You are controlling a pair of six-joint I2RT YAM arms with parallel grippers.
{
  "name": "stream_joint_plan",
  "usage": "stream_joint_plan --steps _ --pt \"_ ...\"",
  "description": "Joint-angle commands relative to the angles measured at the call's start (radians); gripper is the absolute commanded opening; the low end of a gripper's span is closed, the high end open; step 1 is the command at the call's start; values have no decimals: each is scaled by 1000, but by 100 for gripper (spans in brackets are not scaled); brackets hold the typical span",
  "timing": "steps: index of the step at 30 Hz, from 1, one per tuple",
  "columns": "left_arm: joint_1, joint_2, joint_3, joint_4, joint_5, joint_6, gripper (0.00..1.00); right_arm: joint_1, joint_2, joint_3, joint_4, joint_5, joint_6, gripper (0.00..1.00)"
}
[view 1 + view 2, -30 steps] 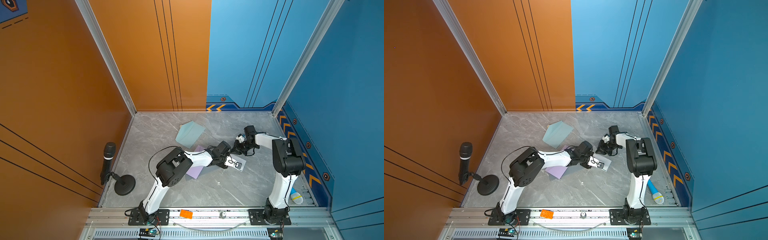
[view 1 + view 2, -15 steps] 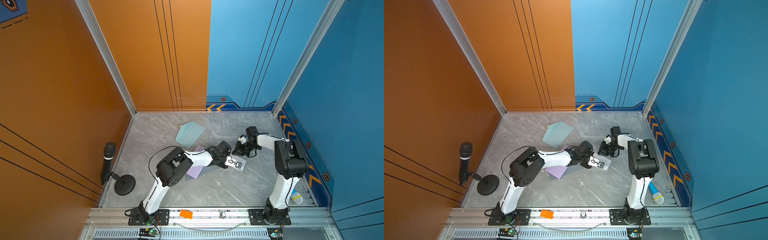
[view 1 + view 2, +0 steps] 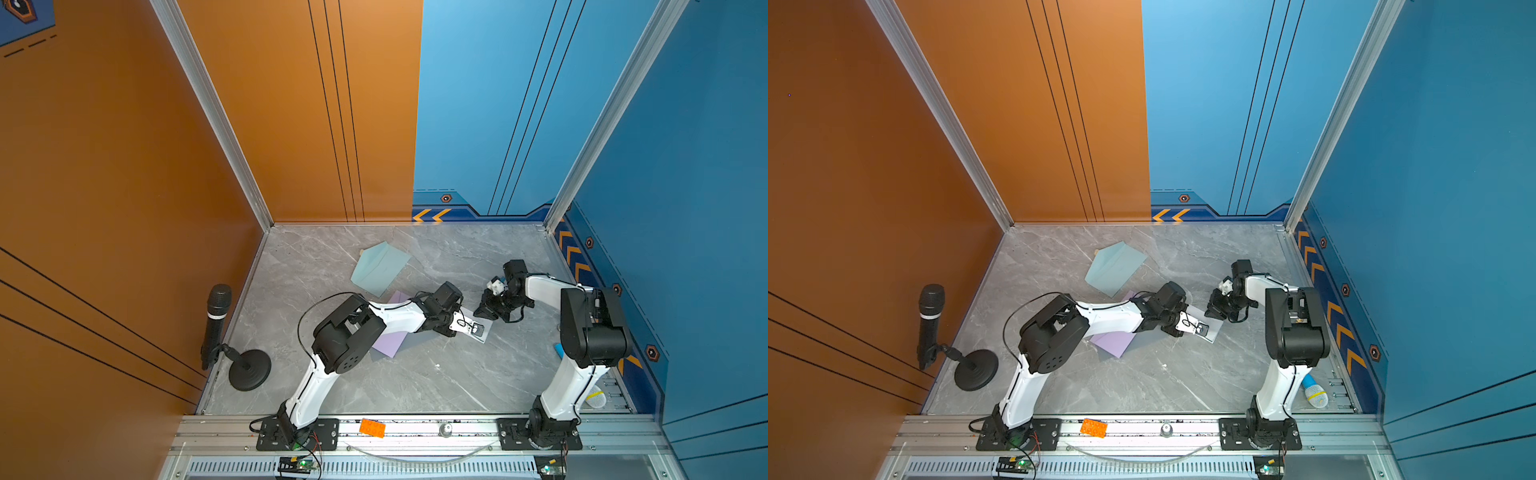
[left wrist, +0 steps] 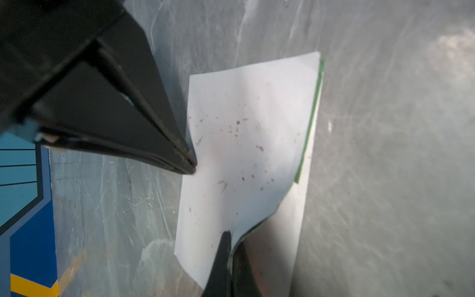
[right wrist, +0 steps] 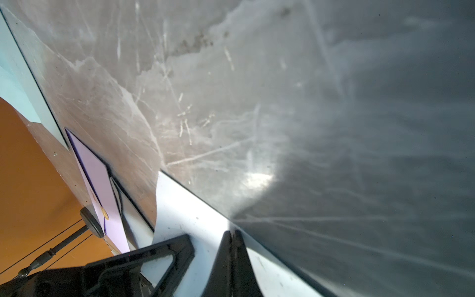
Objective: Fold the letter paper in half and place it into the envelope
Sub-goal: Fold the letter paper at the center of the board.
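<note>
Both claws are closed. The left claw (image 4: 228,248) pinches one edge of the letter paper (image 4: 246,144); the white upper layer curls up between its fingers. The right claw (image 4: 191,164) touches another edge with shut tips, but I cannot tell if paper sits between them. Only the left wrist view shows that curl and a green edge beneath. Both top views show the light blue envelope (image 3: 380,268) well apart on the tabletop (image 3: 415,382).
</note>
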Motion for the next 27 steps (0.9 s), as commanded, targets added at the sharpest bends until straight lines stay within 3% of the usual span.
stream_joint_plan --steps 1,13,22,27 --pt "10 52 -5 -66 -41 -27 0 -36 -10 -52 -72 66 -19 7" --pt "10 52 -22 -53 -65 -38 0 -172 -77 -134 -102 57 -70 7" --pt "10 54 -17 -57 -70 -44 0 -193 -121 -168 -103 66 -69 7" --pt "9 49 -6 -65 -86 -98 0 -206 -185 -183 -81 3 -60 12"
